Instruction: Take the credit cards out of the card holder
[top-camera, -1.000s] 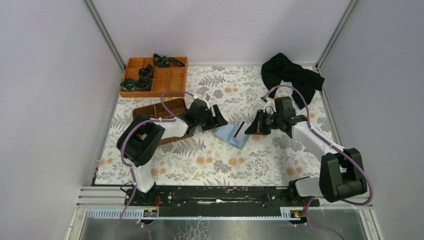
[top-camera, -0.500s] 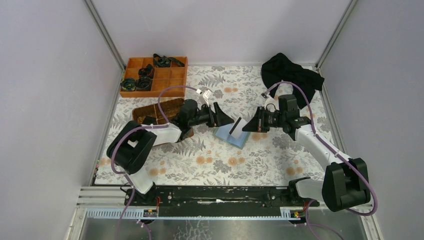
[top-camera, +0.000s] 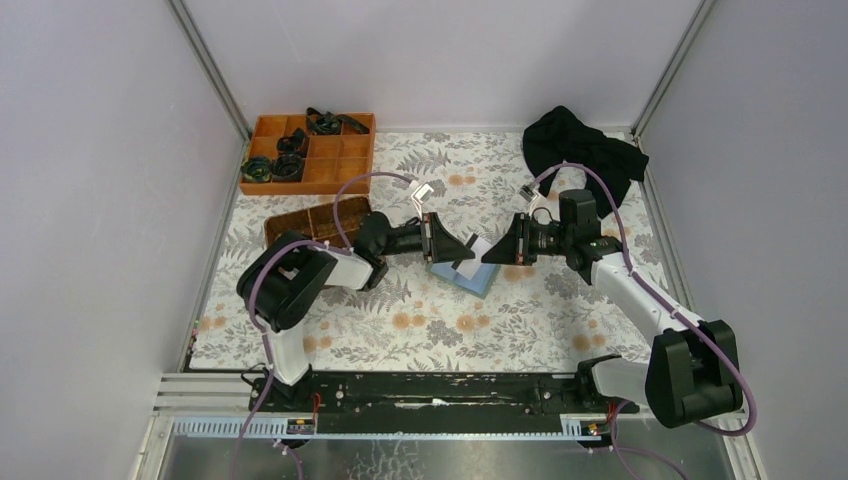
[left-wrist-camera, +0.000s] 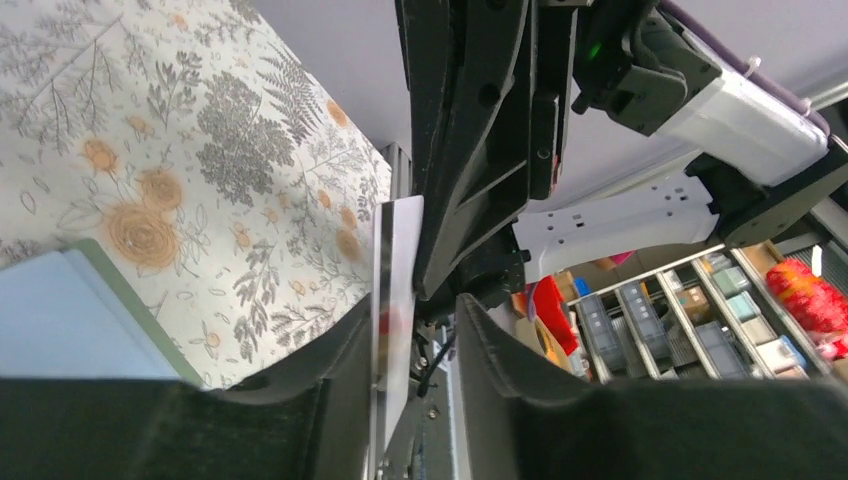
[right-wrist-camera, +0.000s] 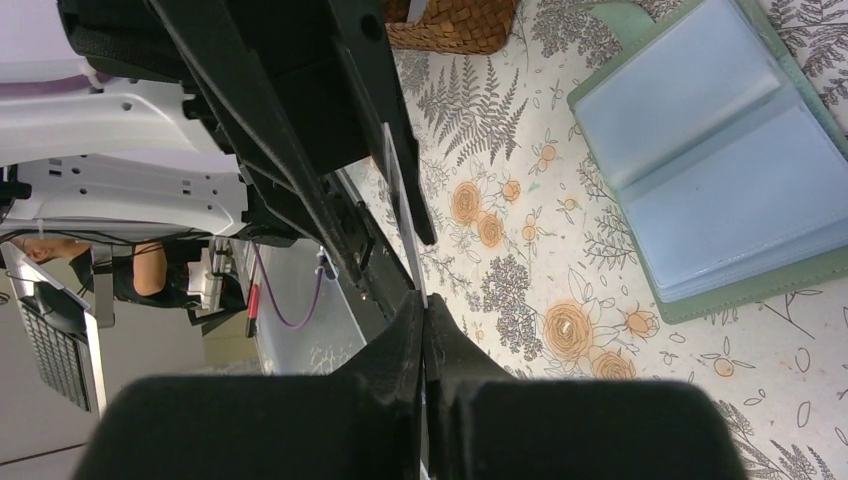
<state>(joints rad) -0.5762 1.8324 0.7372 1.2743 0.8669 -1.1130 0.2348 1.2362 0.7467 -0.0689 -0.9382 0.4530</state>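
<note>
The card holder (top-camera: 463, 274) lies open on the floral cloth, its light blue inside up and grey-green rim showing (right-wrist-camera: 720, 190). Above it my right gripper (top-camera: 488, 254) is shut on one whitish credit card (top-camera: 477, 250), held on edge. My left gripper (top-camera: 460, 252) faces it from the left, and the card's free end stands between its fingers. In the left wrist view the card (left-wrist-camera: 398, 290) rests against one finger while a gap separates it from the other, so my left gripper (left-wrist-camera: 415, 320) is open around it. In the right wrist view my right gripper (right-wrist-camera: 423, 300) pinches the card's edge (right-wrist-camera: 400, 200).
An orange divided tray (top-camera: 308, 152) with dark items stands at the back left. A brown wicker basket (top-camera: 310, 222) sits just behind my left arm. A black cloth (top-camera: 580, 150) lies crumpled at the back right.
My left arm has risen and moved a little right until its fingers straddle the card, and its jaws have narrowed. My right gripper has kept the card and shifted slightly.
</note>
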